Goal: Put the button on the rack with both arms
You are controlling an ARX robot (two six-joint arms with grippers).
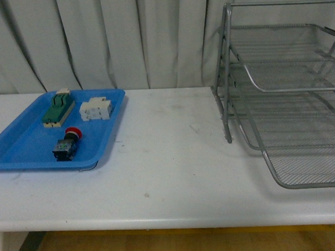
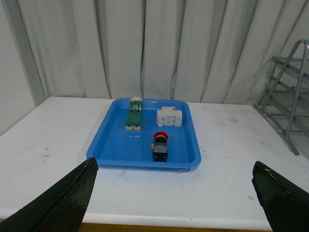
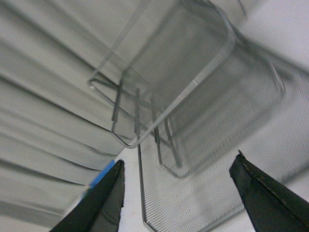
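My left end effector (image 2: 174,166) has its two black fingers (image 2: 67,200) spread wide apart with nothing between them. It hangs above the near edge of the white bench (image 1: 170,165) and looks straight at the blue tray (image 1: 23,143). My right end effector (image 3: 178,161) is likewise spread open and empty. Its camera is tilted and somewhat blurred, and the wire mesh of the rack (image 3: 193,82) fills most of that view from close up. In the front view the button (image 1: 66,144) lies in the tray at the lower left of the frame, towards the tray's near rim, red cap pointing away from me and dark body nearer. It is untouched and well apart from both end effectors. Behind it in the same tray sit a green-beige switch block (image 1: 58,108) and, just beside that, a white terminal block (image 1: 96,109). The rack stands on the bench at the right of the frame, well apart from the tray, its three mesh tiers running off the right edge. Pale pleated curtains (image 1: 122,37) hang across the top of the frame behind the bench.
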